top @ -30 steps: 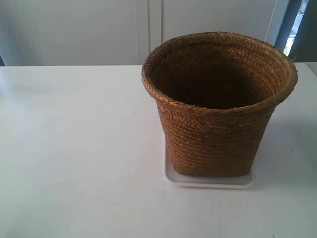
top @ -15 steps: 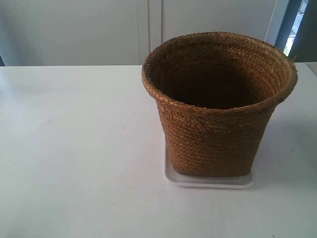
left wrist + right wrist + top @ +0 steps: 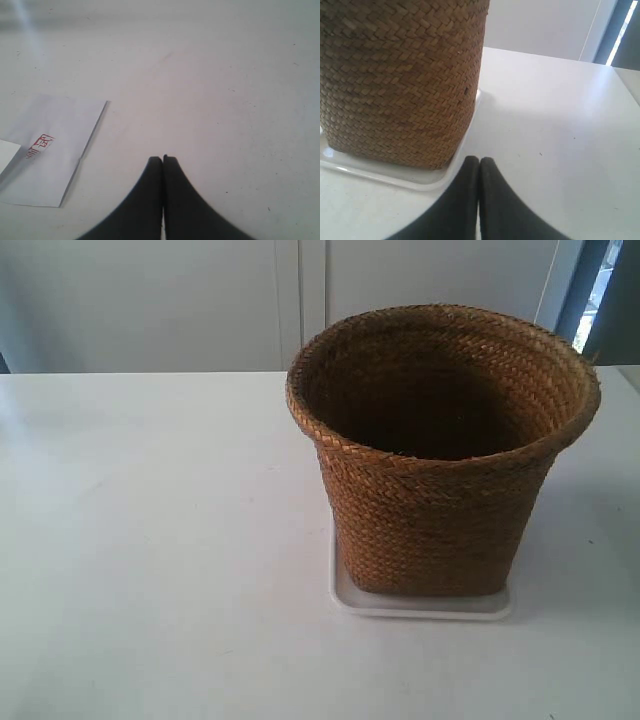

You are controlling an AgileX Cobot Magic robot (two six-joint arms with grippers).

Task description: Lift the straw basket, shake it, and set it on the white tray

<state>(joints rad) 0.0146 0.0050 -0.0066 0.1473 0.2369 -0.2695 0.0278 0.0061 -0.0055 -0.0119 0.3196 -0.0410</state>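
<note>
Showing straw basket (image 3: 440,510) upright on white tray (image 3: 420,607), base inside tray rim. Shows right gripper (image 3: 479,160) just beside tray corner, jaws pressed together, gripping nothing. Shows left gripper (image 3: 163,158) over table (image 3: 225,100) near paper sheet (image 3: 55,150), jaws likewise closed, empty; spot relative to tray unclear.

The straw basket (image 3: 435,515) hides most of the white tray (image 3: 420,607) beneath it.

I see a white paper (image 3: 55,155) with red print (image 3: 39,146) lying flat on the white tabletop (image 3: 150,540), pale wall (image 3: 150,300) behind.
</note>
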